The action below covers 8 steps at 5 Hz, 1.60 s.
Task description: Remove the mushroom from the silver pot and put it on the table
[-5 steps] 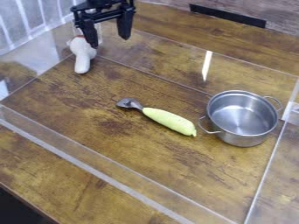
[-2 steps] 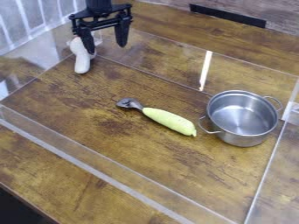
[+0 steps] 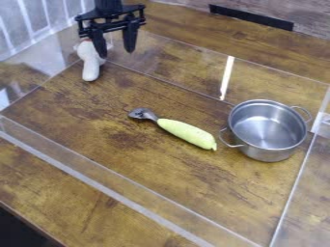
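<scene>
The mushroom (image 3: 91, 62) is a small whitish piece standing on the table (image 3: 116, 145) at the far left, close to the clear wall. My gripper (image 3: 114, 43) points straight down just right of it, with the left finger (image 3: 96, 44) right by the mushroom's top. Its black fingers stand apart with nothing between them, so it is open. I cannot tell whether that finger touches the mushroom. The silver pot (image 3: 268, 129) sits at the right of the table, and its inside shows only bare steel.
A yellow oblong piece with a grey end (image 3: 178, 128) lies near the middle, left of the pot. Clear acrylic walls (image 3: 227, 77) edge the tabletop at the back, left and front. A dark strip (image 3: 252, 13) lies beyond the back wall.
The gripper's fingers have drawn somewhat closer together. The gripper has barely shifted, and the mushroom, pot and yellow piece have stayed where they were.
</scene>
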Motion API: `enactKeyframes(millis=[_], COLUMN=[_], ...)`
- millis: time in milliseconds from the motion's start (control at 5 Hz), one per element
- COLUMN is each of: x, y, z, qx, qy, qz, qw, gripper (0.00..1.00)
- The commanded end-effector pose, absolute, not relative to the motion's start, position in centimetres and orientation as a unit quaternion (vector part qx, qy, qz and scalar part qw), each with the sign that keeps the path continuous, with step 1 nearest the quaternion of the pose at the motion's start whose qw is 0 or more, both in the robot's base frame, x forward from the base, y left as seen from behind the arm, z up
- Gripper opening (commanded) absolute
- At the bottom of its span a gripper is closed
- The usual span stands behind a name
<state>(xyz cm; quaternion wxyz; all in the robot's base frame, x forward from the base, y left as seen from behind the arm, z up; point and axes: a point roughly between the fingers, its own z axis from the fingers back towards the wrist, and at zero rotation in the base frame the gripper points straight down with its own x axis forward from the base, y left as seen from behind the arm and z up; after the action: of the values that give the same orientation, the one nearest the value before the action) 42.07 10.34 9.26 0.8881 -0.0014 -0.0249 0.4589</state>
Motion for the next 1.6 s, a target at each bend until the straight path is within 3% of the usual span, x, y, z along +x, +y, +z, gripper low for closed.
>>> enactKeyframes(millis=[0,800,1200,1400], x=[42.4,41.5,40.1,39.2], y=[12.2,9.6,8.8,8.5], z=[12.1,16.3,19.1,19.2], qx=[-0.003,0.006,0.006,0.000], qy=[-0.061,-0.061,-0.058,-0.052], qz=[0.479,0.478,0.424,0.406], qw=[0.876,0.876,0.904,0.912], gripper=[0.00,0.00,0.00,0.00])
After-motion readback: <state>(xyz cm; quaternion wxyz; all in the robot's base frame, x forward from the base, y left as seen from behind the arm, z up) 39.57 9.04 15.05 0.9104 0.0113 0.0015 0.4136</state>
